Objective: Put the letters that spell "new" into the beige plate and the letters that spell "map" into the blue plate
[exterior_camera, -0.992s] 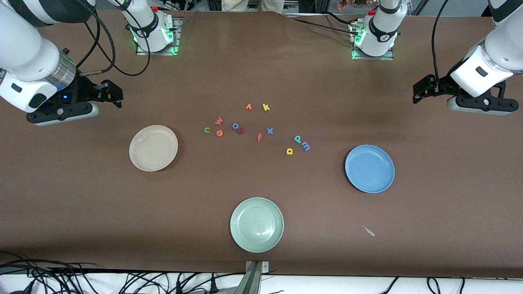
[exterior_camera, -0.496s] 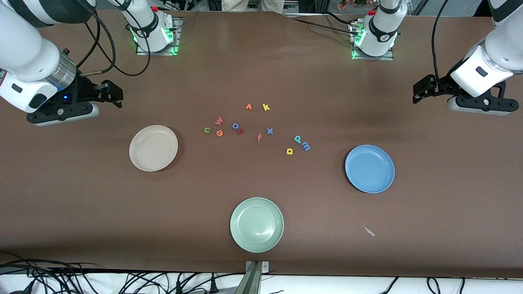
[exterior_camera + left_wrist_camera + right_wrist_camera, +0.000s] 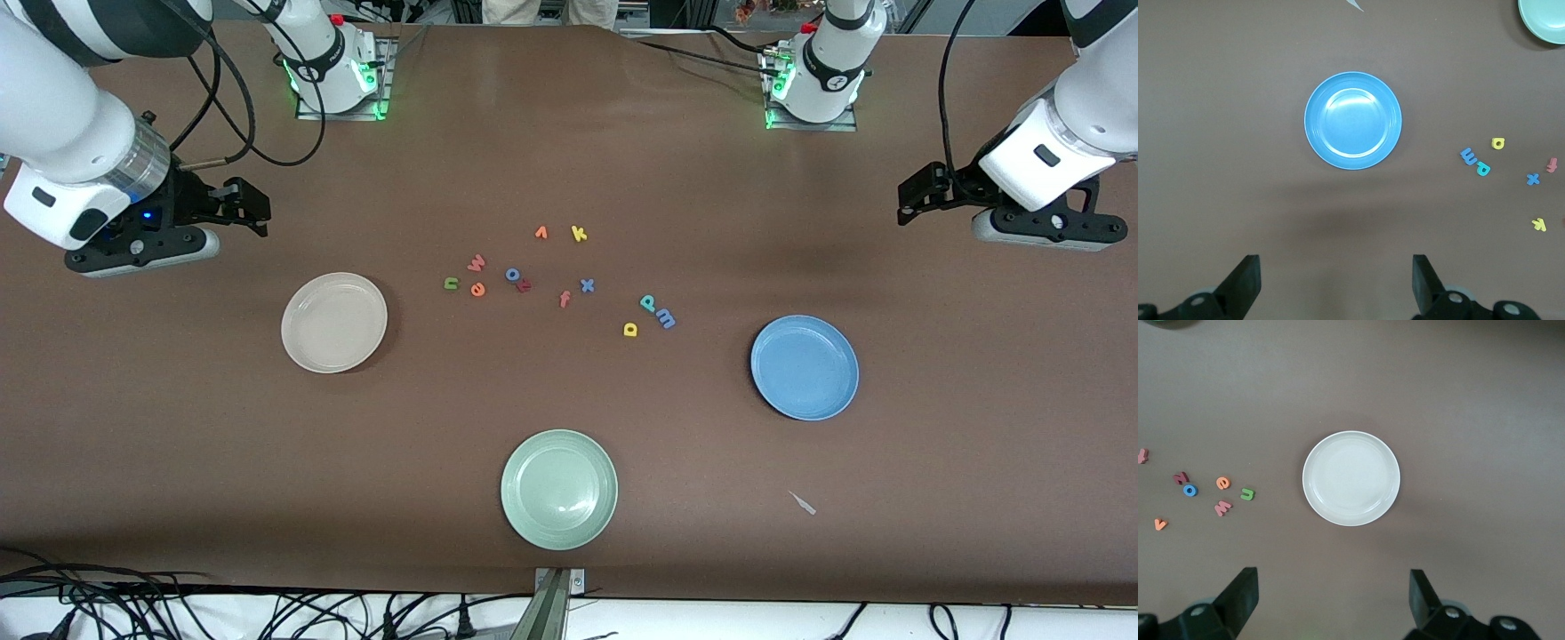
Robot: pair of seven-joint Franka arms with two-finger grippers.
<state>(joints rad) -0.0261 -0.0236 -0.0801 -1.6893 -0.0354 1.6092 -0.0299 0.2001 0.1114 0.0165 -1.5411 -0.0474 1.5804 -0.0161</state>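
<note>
Mid-surface: the green n, orange e and pinkish-red w are lying clustered toward the right arm's end; none is sitting in a plate yet.
Map letters: the blue m, teal p and yellow a are lying together, toward the blue plate.
Beige plate: sitting empty, just beside the n-e-w cluster.
Right gripper: hanging wide open, gripping nothing, over bare surface near its end.
Left gripper: hanging wide open and empty likewise.
Why: each arm is probably waiting nearest its own plate.
</note>
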